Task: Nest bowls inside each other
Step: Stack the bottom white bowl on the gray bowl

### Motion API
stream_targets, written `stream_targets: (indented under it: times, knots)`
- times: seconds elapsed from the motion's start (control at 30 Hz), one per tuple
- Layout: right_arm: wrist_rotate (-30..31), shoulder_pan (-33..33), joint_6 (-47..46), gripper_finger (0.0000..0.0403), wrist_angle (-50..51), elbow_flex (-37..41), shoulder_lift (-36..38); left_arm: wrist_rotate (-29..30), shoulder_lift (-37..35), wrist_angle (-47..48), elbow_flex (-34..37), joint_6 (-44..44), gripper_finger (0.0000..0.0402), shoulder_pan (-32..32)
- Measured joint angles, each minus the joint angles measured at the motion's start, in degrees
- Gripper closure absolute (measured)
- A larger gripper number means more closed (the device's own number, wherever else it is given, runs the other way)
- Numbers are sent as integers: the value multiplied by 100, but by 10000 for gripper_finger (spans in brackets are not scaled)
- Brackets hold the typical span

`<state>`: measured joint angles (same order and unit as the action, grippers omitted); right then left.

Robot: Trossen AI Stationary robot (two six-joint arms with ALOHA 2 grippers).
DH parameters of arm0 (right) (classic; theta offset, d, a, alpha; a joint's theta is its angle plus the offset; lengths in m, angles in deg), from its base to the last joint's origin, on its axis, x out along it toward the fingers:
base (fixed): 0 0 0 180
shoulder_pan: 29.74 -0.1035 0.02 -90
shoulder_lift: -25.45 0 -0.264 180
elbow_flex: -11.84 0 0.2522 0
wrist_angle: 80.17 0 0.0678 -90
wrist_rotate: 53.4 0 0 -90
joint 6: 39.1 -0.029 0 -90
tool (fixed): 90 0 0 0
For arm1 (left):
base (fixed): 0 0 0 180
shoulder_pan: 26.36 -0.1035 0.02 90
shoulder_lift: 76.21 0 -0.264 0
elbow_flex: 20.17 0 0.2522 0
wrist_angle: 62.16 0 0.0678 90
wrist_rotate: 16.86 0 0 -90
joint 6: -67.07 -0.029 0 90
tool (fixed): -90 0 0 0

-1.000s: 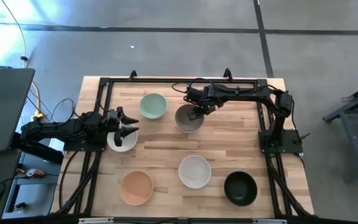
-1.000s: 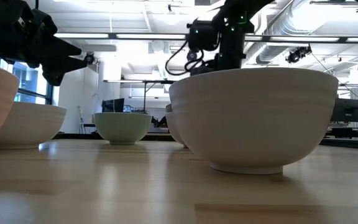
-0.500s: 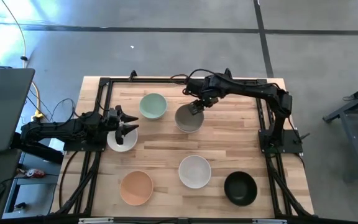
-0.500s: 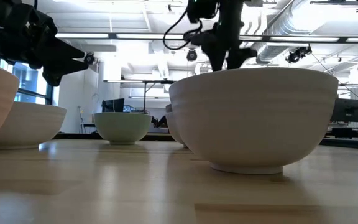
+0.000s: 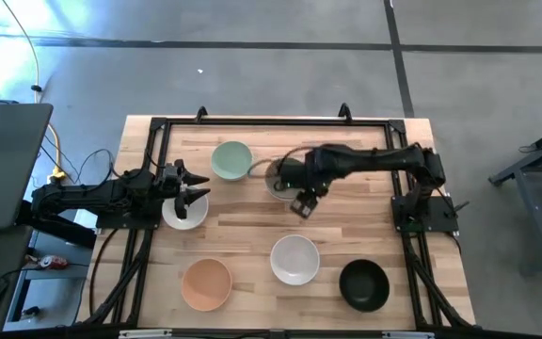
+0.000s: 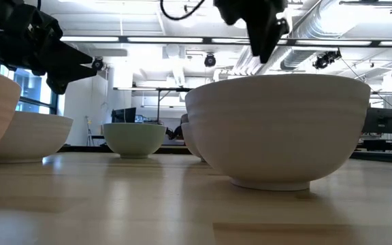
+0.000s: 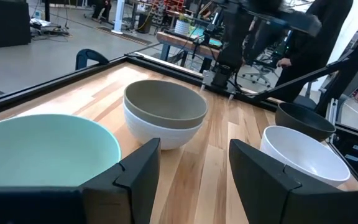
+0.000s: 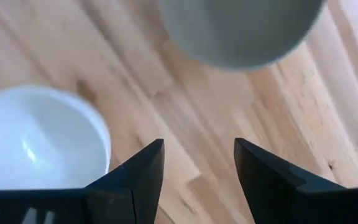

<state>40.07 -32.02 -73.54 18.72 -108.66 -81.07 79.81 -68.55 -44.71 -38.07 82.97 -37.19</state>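
Note:
The olive-grey bowl (image 5: 280, 181) sits nested in a white bowl (image 7: 164, 133) at the table's far middle, with the mint green bowl (image 5: 231, 160) to its left. My right gripper (image 5: 301, 203) hangs open in the air just near of that stack, and its wrist view shows the olive-grey bowl (image 8: 241, 28) and a white bowl (image 8: 39, 137) below. My left gripper (image 5: 188, 189) is open, waiting above another white bowl (image 5: 183, 213) at the left. The peach bowl (image 5: 206, 283), a white bowl (image 5: 294, 259) and the black bowl (image 5: 363, 285) stand along the near side.
A black frame rail (image 5: 271, 121) runs along the table's far edge, with the arm mounts at both sides. Bare wood lies between the far stack and the near row (image 5: 252, 226). A person and lab furniture show beyond the table in the left wrist view (image 7: 328, 37).
My right gripper has risen from the olive-grey bowl and swung toward the table's near edge, now hanging just past the stack. The olive-grey bowl has stayed nested in the white one.

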Motion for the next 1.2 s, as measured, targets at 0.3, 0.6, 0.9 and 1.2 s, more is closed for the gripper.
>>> stream_targets:
  times: [0.3,0.6,0.9,1.2]
  knots:
    - [-153,-840,-206,218,-279,0,0,-2,0,0,0,83,220,0]
    - [-356,-1066,-853,218,-727,385,0,-19,0,-2,0,327,220,0]
    - [-1014,-1180,-1372,239,-1582,1555,-7,-76,2,-4,0,511,220,0]
    - [-1160,-1241,-1725,246,-2344,2140,-5,-10,2,-7,0,562,220,0]
